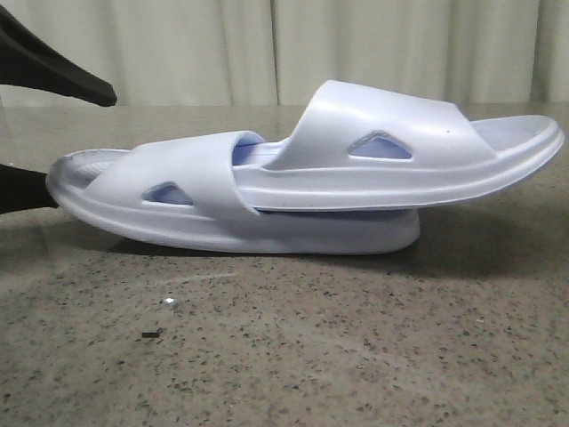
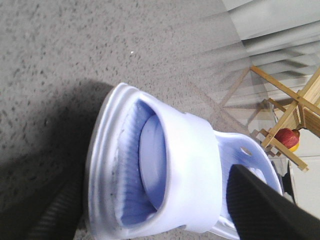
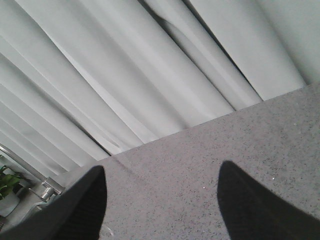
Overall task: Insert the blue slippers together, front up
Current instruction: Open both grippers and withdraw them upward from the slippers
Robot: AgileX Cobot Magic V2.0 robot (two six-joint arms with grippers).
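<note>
Two pale blue slippers lie nested on the speckled table. The lower slipper [image 1: 204, 213] rests flat on its sole. The upper slipper [image 1: 391, 160] is pushed through the lower one's strap and juts out to the right, strap up. In the left wrist view the upper slipper's end [image 2: 152, 165] shows under the lower slipper's strap [image 2: 192, 165]. My left gripper [image 1: 80, 142] [image 2: 150, 190] is open and straddles the left end of the pair. One finger [image 1: 22, 189] is by the sole and the other finger [image 1: 62, 76] is held clear above. My right gripper [image 3: 162, 170] is open over bare table.
Pale curtains [image 1: 267, 44] hang behind the table's far edge. A wooden rack [image 2: 300, 105] holding a red and yellow ball [image 2: 287, 137] stands beyond the table. A small dark speck [image 1: 151, 334] lies on the table near the front. A potted plant [image 3: 7, 185] stands off the table.
</note>
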